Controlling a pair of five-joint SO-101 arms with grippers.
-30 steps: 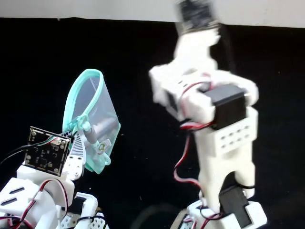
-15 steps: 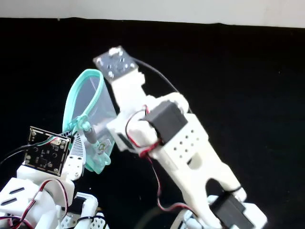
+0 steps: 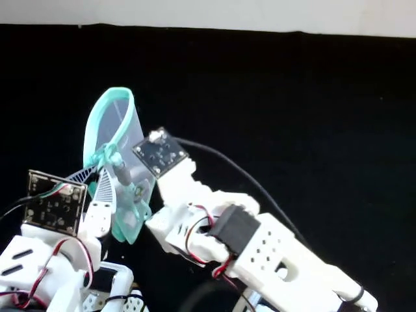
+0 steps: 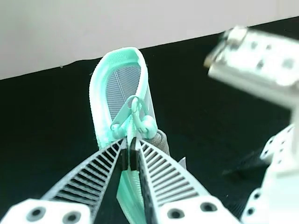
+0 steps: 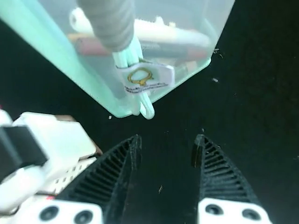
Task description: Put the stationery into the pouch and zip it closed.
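Left wrist view shows the left gripper [image 4: 130, 150] pinched tight on the zipper edge of the translucent plastic pouch with mint-green trim [image 4: 122, 81], with the mint pull tab [image 4: 122, 119] just beyond its fingertips. Seen from the high view, the pouch is held upright at the near left of the black-covered table [image 3: 312, 117]. Just beside the pouch's lower corner, where a small white label tag [image 5: 144, 79] dangles, the right gripper [image 5: 166, 151] gapes wide with nothing in it. Inside the pouch lie white and dark red pens [image 5: 154, 41].
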